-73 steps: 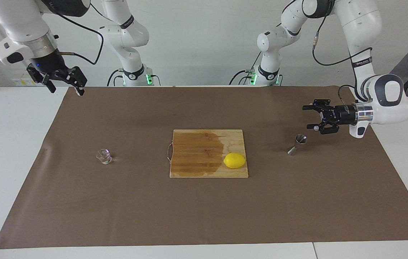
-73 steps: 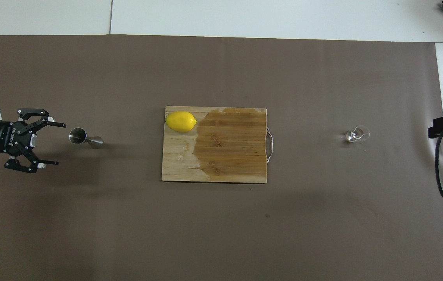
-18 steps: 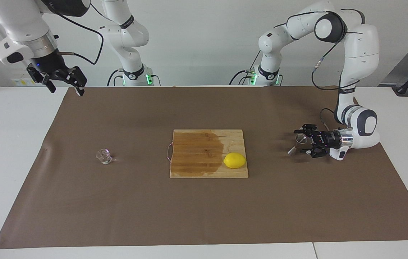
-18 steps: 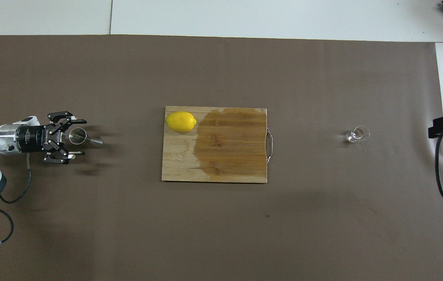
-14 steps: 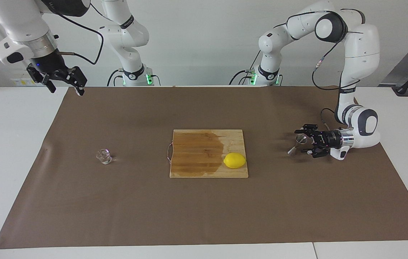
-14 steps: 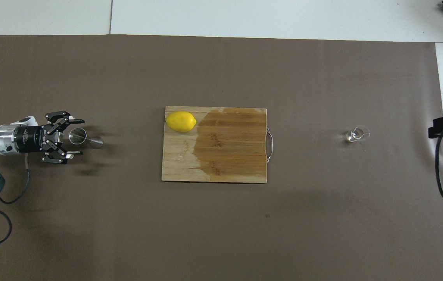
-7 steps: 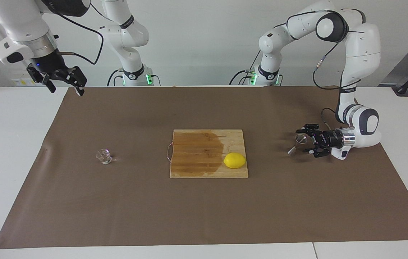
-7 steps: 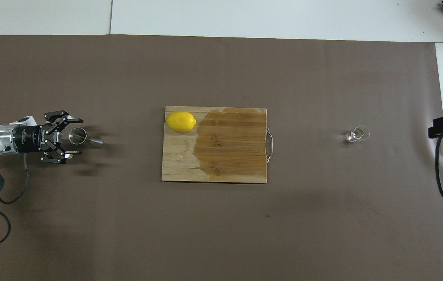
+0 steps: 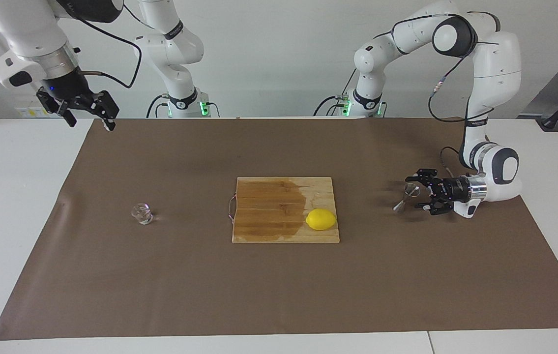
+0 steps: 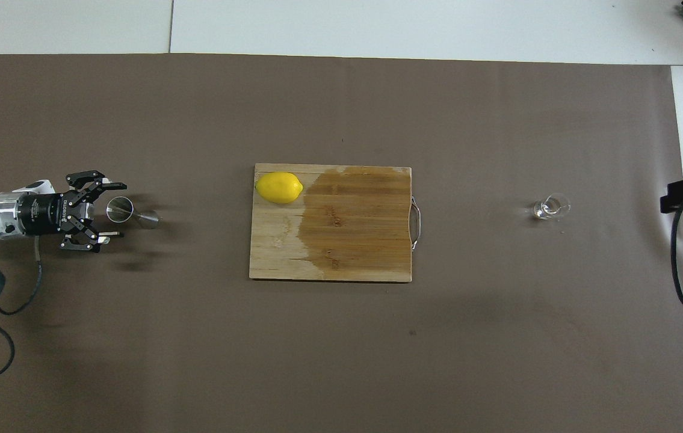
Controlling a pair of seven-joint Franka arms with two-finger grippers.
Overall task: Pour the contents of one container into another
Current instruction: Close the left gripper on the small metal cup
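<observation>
We have the right gripper [image 9: 87, 114] waiting aloft, jaws spread and empty, the glass cup [image 9: 141, 214] standing well apart from it. Our left gripper [image 9: 417, 194] lies level with the table, jaws wide and bracketing the jigger's [image 9: 406, 195] cup, ready to steady it for pouring; nothing is gripped yet.

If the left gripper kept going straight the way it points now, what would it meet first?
Most likely the steel jigger: the open left gripper lies low and level, its fingers either side of the jigger's upper cup. Next in that line is the cutting board.
</observation>
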